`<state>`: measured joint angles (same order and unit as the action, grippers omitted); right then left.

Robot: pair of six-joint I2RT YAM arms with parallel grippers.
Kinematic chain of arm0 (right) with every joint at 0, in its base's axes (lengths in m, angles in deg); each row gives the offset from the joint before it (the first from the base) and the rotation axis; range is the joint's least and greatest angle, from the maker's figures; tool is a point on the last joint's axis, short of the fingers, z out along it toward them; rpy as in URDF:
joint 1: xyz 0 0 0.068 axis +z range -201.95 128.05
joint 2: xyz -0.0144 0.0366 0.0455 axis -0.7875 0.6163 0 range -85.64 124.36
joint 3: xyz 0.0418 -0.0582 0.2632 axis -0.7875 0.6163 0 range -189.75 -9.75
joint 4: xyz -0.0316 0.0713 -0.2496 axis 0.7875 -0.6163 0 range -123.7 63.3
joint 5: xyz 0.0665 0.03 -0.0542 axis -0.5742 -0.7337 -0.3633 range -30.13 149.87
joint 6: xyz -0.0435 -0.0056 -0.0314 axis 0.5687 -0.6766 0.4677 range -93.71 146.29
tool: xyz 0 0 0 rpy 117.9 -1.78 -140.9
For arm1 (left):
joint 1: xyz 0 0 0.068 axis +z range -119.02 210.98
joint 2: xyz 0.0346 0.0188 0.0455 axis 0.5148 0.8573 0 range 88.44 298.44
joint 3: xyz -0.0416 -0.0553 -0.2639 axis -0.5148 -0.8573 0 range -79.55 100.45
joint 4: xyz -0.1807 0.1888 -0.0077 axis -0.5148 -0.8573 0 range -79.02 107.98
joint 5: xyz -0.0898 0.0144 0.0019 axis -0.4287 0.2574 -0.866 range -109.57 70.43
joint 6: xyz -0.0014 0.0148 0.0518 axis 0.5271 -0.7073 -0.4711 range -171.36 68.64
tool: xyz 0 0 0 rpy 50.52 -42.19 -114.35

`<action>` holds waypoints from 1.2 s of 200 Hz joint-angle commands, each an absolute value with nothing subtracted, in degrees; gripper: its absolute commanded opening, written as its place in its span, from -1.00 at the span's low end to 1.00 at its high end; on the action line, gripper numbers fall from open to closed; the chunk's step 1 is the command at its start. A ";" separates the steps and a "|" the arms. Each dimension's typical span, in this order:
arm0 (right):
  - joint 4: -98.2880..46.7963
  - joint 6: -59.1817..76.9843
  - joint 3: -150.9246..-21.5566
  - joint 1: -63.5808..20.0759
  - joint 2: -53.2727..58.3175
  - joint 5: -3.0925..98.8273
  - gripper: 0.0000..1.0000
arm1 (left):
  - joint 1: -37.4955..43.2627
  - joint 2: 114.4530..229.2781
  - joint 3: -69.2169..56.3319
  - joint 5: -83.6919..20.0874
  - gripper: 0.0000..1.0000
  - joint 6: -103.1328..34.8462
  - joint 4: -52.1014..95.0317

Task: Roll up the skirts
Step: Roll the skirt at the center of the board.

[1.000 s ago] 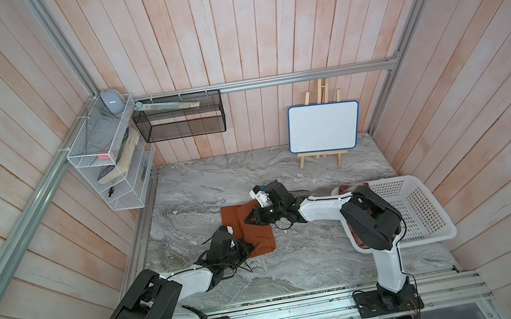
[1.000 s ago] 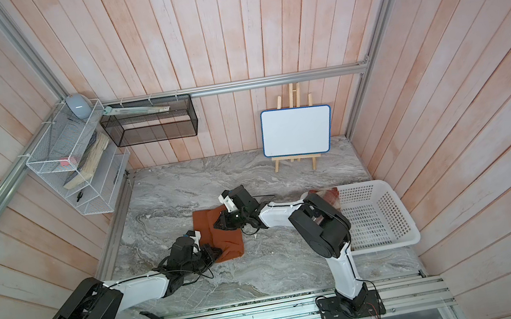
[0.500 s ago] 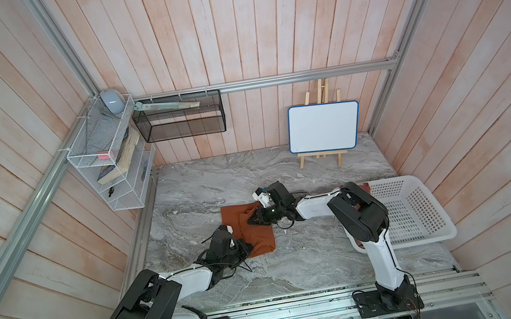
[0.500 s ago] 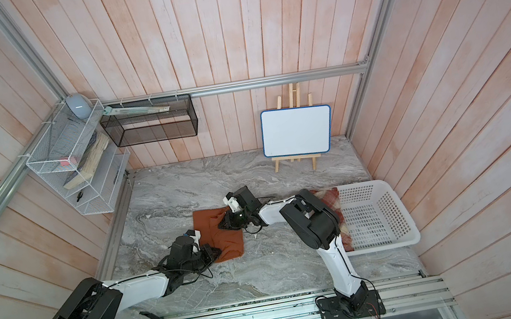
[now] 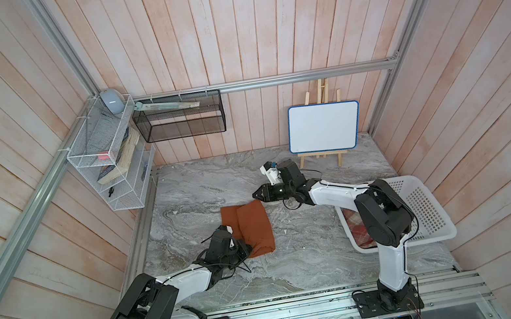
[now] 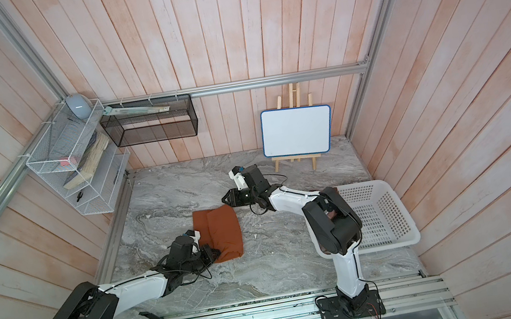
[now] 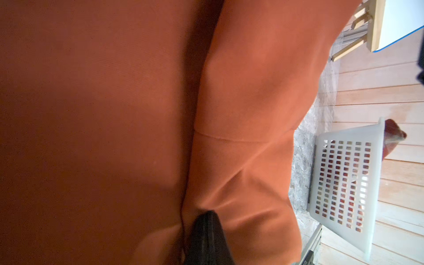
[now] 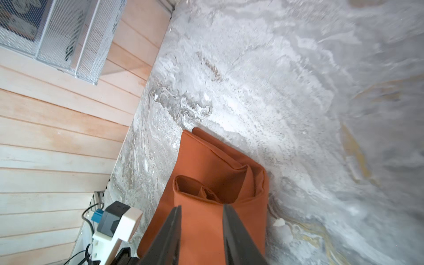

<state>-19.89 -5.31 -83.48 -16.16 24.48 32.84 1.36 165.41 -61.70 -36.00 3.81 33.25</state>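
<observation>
- Though wound most of the way into a fat, loose roll, not finished yet: see the orange skirt (image 5: 254, 227) on the grey surface (image 5: 314, 261), between the 2 arms, with a flat part unrolled along 1 side.
- Pinched at its near end by the left gripper (image 5: 246, 250), clamped tight on the cloth; note the puckers running toward the finger (image 7: 206, 236) in the left wrist view.
- Free at its far end: find the right gripper (image 5: 256, 195) just beside that end, apart from the cloth, jaws spread, holding nothing.
- Check the right wrist view for the open spiral of layers at that far end.
- Find the plaid skirt (image 5: 355, 227) bunched in the white basket (image 5: 428, 210), well apart from the orange one and touched by neither arm.
- Judged as mid-roll on skirt 1 of 2, with only 1 end held.
- Next, probably: lower the right gripper onto the far end, close on the outer layer, then turn both ends together over the flat part.
- Keep the 2 ends level, or risk a cone; expect the loose far end to slacken while ungripped.
</observation>
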 commanded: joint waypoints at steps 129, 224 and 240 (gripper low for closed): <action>-19.34 2.50 -65.12 -12.89 25.67 24.27 0.20 | 2.03 167.63 -62.27 -35.57 -0.89 1.20 26.67; 19.73 -21.88 -54.80 -10.21 30.91 7.91 -0.47 | 2.15 170.17 -63.77 -37.99 -0.89 1.90 32.35; 17.79 -21.92 -55.85 -10.21 30.27 9.39 -0.85 | 2.21 168.67 -64.23 -38.03 -0.89 1.97 32.38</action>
<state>14.73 -17.96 -54.74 -11.84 29.99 11.42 2.16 168.25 -61.83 -37.81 2.63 37.05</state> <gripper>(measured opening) 0.181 0.058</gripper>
